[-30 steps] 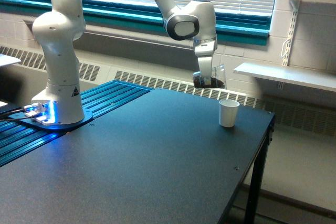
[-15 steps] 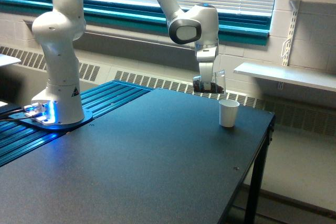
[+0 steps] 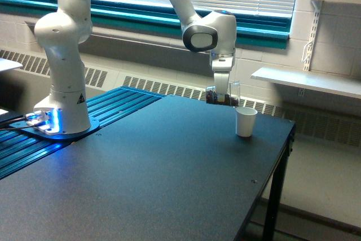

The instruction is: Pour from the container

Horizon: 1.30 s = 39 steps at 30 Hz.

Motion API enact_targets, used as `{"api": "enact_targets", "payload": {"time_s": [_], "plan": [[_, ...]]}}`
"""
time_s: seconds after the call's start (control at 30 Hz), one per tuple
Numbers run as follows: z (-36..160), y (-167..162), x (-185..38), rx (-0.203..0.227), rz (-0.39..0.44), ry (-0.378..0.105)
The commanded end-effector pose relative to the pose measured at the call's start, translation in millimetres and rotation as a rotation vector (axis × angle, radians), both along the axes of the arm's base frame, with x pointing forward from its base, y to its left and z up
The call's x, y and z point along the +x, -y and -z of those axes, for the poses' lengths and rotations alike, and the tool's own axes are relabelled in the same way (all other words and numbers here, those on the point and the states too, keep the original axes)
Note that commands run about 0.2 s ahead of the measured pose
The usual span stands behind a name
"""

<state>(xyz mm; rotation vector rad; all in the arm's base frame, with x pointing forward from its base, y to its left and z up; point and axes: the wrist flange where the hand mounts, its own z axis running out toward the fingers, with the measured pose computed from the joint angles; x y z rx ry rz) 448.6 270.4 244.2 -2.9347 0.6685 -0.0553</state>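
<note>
The gripper (image 3: 222,90) is closed on the jar (image 3: 225,94), a small clear cup with brown bits showing through its lower part, and holds it in the air above the far right part of the table (image 3: 169,162), near the far edge. Over the last second the arm (image 3: 206,32) has barely moved the jar, so that it still hangs just beside the white cup (image 3: 245,122), up and to the exterior view's left of its rim, nearly where it was a second ago. The jar also looks slightly tipped now, its open top leaning toward the cup, though the view is too small to be sure how far. The cup has not moved; it stands upright near the table's far right corner. No brown bits can be seen falling or lying on the table. So the approach seems nearly done and the pour itself looks about to begin or just starting. The next move likely calls for bringing the jar's lip over the cup's mouth before tilting further, since a tilt from here might spill short of the rim.
</note>
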Motion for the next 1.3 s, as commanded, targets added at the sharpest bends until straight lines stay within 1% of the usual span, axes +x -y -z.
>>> {"api": "enact_targets", "payload": {"time_s": [0.03,0.27,0.63,0.87,1.3], "plan": [[-4.8,0,8,0.002,-0.021,0.003],[-3.0,1,11,-0.008,-0.023,-0.004],[4.3,1,11,-0.021,-0.025,-0.029],[5.0,3,13,-0.02,-0.019,-0.04],[4.5,10,24,-0.034,-0.003,-0.048]]}}
